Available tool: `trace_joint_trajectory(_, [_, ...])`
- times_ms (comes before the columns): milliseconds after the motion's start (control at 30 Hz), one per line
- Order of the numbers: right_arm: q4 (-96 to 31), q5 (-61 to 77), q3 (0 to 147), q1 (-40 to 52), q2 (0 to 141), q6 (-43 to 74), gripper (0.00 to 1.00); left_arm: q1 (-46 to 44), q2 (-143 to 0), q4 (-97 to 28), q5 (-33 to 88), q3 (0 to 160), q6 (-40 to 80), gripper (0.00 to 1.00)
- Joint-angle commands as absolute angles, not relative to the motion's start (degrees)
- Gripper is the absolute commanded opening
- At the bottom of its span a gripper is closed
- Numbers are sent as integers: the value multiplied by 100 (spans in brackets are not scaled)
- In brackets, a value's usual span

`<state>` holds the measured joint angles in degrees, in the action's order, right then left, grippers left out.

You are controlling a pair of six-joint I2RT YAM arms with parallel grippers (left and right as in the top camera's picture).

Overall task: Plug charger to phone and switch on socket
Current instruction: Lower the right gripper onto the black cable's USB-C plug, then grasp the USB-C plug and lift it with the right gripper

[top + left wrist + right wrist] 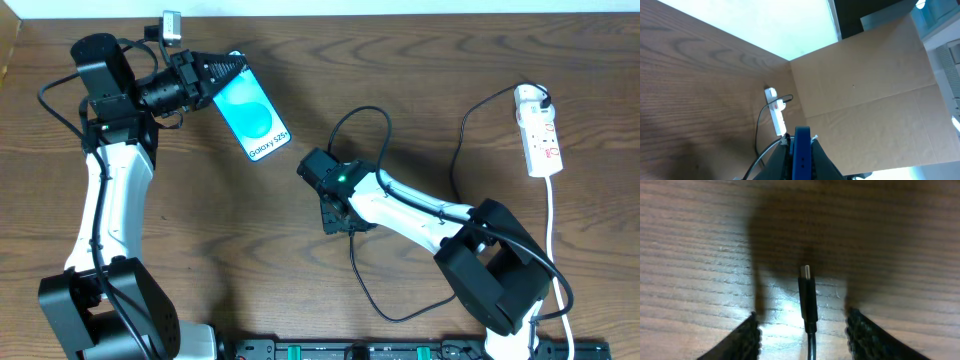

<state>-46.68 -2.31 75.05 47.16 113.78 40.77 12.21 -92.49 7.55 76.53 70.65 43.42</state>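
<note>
We are holding the phone (252, 115) in the left tool (222, 70), which is clamped on one short end of it; in the left wrist view the blue edge is showing thin and upright between the fingers, so we seem to be pinching it across its flat faces. The other short end, beside the white lettering, is pointing out over the surface (200, 230) toward the right arm; we are judging that this is leaving the port end free and turned toward the cable.

We are hanging the right tool (804, 322) low over the charger (455, 165); its fingers (742, 340) are standing apart, one on each side of the connector tip (807, 297), which is lying flat on the wood and touching neither; we are reading this as lining up to pinch the black body behind the metal end, so that the end is sticking out clear for insertion.

The cable is looping from there across the surface to the socket (539, 135), which is lying well apart at the far right; a black plug (541, 98) is sitting at its top end, seemingly already in; whether the switch is on we are unable to tell.

We are judging the task to be early: the tip is not yet grasped and the phone not yet connected; the tip is small, so closing off-centre is risking a twist that would spoil the alignment with the port.
</note>
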Motion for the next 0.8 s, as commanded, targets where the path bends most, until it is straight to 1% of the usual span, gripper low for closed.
trace_joint_trajectory(0, [-4674, -196, 7612, 4692, 11406, 4130, 50, 1225, -9220, 784, 7736, 7067, 4313, 7])
trace_joint_trajectory(100, [-4670, -174, 7612, 4687, 11437, 4130, 47, 1225, -9220, 784, 7736, 7067, 4313, 7])
trace_joint_trajectory(200, [-4650, -130, 7612, 4633, 11454, 4134, 38, 1225, -9220, 784, 7736, 7067, 4313, 8])
trace_joint_trajectory(367, [-4550, -12, 7612, 4523, 11537, 4154, 35, 1225, -9220, 784, 7754, 7067, 4333, 8])
trace_joint_trajectory(433, [-4545, 102, 7612, 4460, 11583, 4152, 31, 1225, -9220, 784, 7754, 7067, 4335, 8])
trace_joint_trajectory(467, [-4545, 130, 7612, 4434, 11590, 4152, 25, 1225, -9220, 784, 7754, 7067, 4335, 7])
trace_joint_trajectory(500, [-4545, 176, 7612, 4410, 11605, 4152, 23, 1225, -9220, 784, 7754, 7067, 4335, 7])
trace_joint_trajectory(533, [-4547, 209, 7612, 4390, 11611, 4152, 16, 1225, -9220, 784, 7754, 7067, 4335, 7])
trace_joint_trajectory(567, [-4545, 209, 7612, 4386, 11614, 4152, 12, 1225, -9220, 784, 7754, 7067, 4335, 7])
trace_joint_trajectory(667, [-4547, 209, 7612, 4392, 11614, 4152, 8, 1225, -9220, 784, 7754, 7067, 4335, 8])
trace_joint_trajectory(767, [-4552, 209, 7612, 4392, 11614, 4152, 1, 1225, -9220, 784, 7754, 7067, 4335, 7])
